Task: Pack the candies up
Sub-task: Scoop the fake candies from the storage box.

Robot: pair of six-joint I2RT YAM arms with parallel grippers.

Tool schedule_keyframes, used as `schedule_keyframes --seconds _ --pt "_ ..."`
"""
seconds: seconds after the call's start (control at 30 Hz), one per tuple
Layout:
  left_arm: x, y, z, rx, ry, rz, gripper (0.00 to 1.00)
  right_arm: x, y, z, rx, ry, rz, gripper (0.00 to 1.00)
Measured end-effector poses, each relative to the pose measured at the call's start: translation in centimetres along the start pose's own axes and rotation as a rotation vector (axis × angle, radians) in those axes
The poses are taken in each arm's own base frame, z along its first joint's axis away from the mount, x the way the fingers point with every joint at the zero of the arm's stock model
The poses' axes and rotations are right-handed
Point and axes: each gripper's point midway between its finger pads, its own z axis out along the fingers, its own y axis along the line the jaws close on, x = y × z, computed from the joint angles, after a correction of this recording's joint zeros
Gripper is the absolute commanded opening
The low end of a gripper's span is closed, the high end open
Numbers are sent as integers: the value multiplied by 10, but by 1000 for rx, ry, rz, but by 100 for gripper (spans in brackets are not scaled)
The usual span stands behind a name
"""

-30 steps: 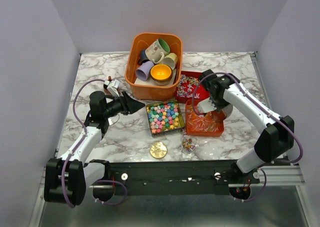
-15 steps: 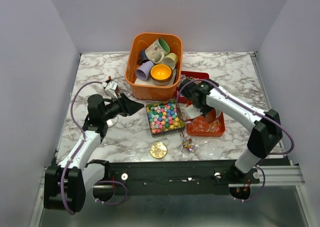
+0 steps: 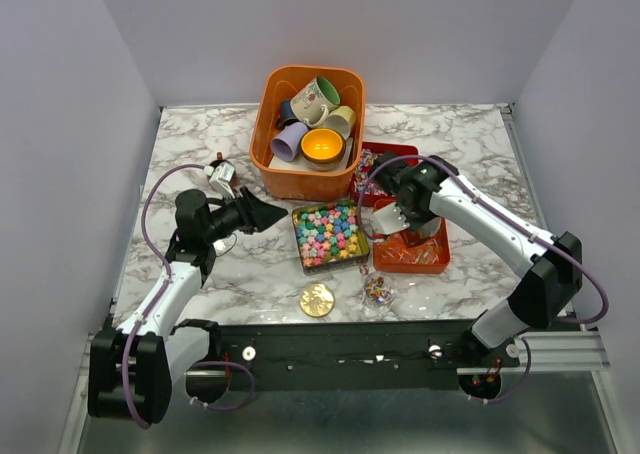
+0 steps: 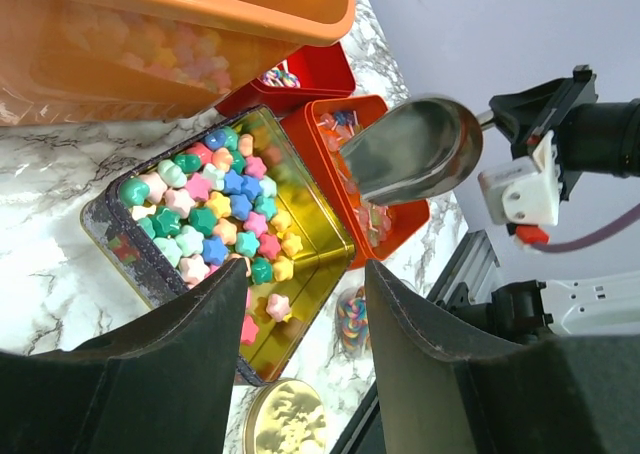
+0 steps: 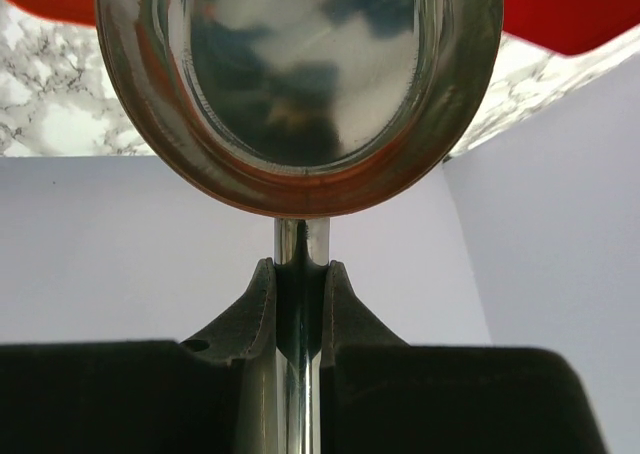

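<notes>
Right pincer (image 5: 300,284) clenched on scoop (image 4: 410,149) handle; bowl ahead, over orange-red candies (image 3: 405,257) in tray (image 3: 445,264) beneath, presumably to dip. Left pincer (image 4: 305,274) released, empty, multicolour candies (image 4: 215,204) in tin (image 4: 300,224) just ahead; likely ready to steady it.

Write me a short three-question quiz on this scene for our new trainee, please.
1. True or false: the right gripper is shut on the handle of the metal scoop.
2. Which shape are the candies in the gold tin? A stars, B rings, C cubes.
3. Fill in: the orange bin holds ceramic ____.
Key: 1 true; 2 A; 3 mugs.
</notes>
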Motion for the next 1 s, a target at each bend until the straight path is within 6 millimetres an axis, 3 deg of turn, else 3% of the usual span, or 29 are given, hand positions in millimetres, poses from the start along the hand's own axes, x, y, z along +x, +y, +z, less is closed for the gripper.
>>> schedule_keyframes --seconds 0.2,0.43,1.0 --pt "1 2 1 -5 5 -7 59 26 9 9 -33 18 62 1" --pt "1 3 1 -6 5 -8 59 26 21 24 -94 34 51 1" --pt "0 5 1 -10 -1 -7 59 37 25 32 -113 78 60 1"
